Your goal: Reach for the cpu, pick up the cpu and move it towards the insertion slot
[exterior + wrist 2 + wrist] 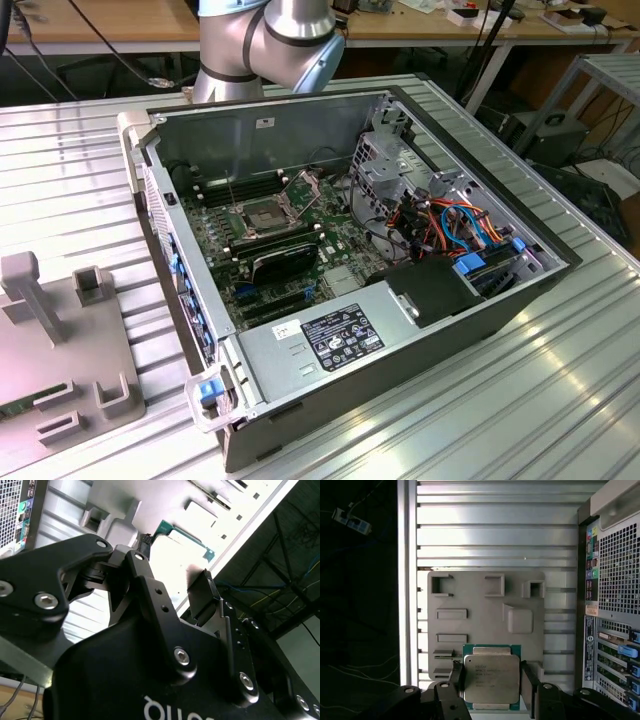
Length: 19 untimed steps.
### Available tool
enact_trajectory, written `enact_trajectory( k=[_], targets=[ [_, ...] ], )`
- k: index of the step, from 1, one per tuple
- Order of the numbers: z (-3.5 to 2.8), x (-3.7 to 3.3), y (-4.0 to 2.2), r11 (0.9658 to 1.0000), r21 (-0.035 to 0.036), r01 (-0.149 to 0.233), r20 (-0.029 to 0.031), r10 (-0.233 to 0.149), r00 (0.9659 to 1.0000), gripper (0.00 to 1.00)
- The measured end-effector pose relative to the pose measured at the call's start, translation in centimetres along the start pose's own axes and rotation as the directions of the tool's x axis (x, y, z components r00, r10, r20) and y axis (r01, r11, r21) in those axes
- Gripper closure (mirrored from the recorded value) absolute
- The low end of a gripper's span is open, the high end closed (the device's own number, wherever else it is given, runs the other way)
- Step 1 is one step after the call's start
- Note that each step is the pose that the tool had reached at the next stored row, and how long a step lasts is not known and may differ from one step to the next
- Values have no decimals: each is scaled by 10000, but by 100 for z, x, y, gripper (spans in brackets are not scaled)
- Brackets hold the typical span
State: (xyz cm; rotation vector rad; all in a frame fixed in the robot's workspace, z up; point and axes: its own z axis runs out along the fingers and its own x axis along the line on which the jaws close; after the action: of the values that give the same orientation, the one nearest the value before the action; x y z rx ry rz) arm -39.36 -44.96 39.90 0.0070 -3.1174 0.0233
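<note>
One cpu [491,678] clamped flat between gripper [491,680] fingers, above grey tray [485,615]

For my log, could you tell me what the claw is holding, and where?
The claw grips the chip by two opposite side edges.

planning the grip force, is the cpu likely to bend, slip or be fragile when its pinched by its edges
Probably stiff: the cpu looks like a flat metal-capped square. Its smooth silvery lid may be slippery. Likely light but delicate, so the gripper flanking its edges should squeeze gently.

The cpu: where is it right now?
In the first wrist view, the cpu sits between the gripper fingers, over the grey fixture plate beside the computer case.
</note>
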Motion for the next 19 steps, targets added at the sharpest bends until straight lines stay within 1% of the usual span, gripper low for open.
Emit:
enact_trajectory(
  k=[3,11,17,19],
  targets=[
    [-1,-44,0,10000,0,0,0,0,10000,45],
    [-3,-119,3,10000,0,0,1,0,10000,45],
    [-6,-203,48,10000,1,0,0,0,10000,45],
    [-7,-250,54,10000,2,0,1,0,10000,45]
  ],
)
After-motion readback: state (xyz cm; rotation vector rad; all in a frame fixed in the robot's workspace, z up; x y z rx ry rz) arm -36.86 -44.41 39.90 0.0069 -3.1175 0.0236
